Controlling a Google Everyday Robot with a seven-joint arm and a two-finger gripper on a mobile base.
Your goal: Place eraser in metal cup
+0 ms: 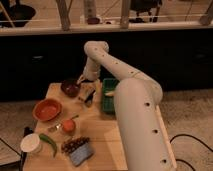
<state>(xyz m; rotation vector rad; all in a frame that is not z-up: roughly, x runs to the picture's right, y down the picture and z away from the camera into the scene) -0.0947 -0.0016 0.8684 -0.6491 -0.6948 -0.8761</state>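
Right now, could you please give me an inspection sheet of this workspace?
Surface: wooden table, partly covered.
Job's things: metal cup and eraser not identifiable.
Clutter: dark brown bowl, orange bowl, white cup, green tray, green pepper, orange fruit, grapes.
Grippers: pincer at the far end of the table, beside the dark brown bowl.
Cables: black cable on floor, right.
Surroundings: dark counter front behind.
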